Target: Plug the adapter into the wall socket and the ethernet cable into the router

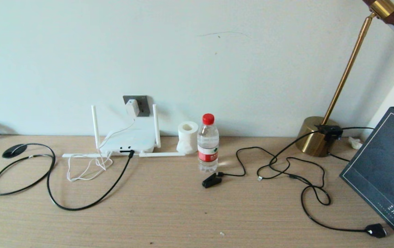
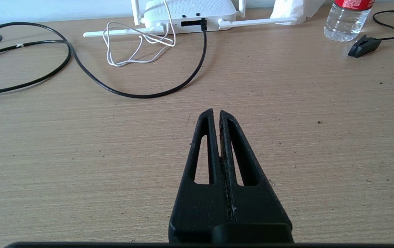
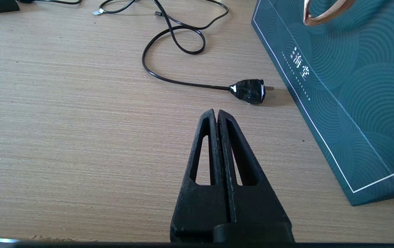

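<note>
From the head view, the adapter [image 1: 132, 107] sits in the socket [image 1: 137, 105] and the ethernet cable [image 1: 79, 206] meets the router [image 1: 128, 140] front, so the wise step is to check seating without tugging; neither arm shows here. In the left wrist view the left gripper [image 2: 216, 112] hangs clenched and empty, well short of the router; plug depth is unclear. In the right wrist view the right gripper [image 3: 215, 111] is clenched and empty near a black plug [image 3: 249, 91].

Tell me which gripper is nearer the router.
Left. The left gripper, shut, faces the router across bare desk; the right gripper, shut, sits off by the black plug and bag.
</note>
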Robot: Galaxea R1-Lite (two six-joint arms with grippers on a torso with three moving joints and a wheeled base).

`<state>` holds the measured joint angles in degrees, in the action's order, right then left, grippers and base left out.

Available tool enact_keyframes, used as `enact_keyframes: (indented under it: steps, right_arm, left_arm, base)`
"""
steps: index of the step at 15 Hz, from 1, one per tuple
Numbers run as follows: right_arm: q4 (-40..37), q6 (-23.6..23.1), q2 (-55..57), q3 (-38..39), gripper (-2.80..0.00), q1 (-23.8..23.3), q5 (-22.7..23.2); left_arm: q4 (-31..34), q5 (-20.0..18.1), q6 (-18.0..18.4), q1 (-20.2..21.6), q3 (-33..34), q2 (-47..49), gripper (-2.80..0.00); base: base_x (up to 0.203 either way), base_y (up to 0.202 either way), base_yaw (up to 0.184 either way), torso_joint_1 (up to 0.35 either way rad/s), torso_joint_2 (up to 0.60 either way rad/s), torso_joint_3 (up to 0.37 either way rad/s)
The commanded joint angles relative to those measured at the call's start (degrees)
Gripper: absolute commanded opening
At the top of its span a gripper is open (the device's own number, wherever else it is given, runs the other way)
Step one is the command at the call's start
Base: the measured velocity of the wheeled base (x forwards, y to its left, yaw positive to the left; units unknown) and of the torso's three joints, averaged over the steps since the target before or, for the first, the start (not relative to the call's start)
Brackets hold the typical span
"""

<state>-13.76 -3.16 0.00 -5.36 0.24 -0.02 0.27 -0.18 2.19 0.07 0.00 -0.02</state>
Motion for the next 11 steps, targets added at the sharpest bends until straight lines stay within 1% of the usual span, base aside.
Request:
enact_keyframes:
  steps: [1, 4, 11]
  right_arm:
    - [-0.13, 0.21, 0.02, 0.0, -2.8, 0.02, -0.06]
    - [-0.13, 1.49, 0.05, 0.0, -2.8, 0.02, -0.55]
    - [-0.13, 1.58, 0.09, 0.0, -2.8, 0.02, -0.68]
  left_arm:
    - [0.0, 0.01, 0.0, 0.01, 0.0, 0.11, -2.8]
    - [0.0, 0.01, 0.0, 0.01, 0.0, 0.11, -2.8]
    - [0.0, 0.01, 0.0, 0.01, 0.0, 0.11, -2.8]
  base:
    - [0.0, 0.0, 0.0, 0.0, 0.0, 0.0]
    - [0.0, 0.0, 0.0, 0.0, 0.0, 0.0]
    - [0.0, 0.0, 0.0, 0.0, 0.0, 0.0]
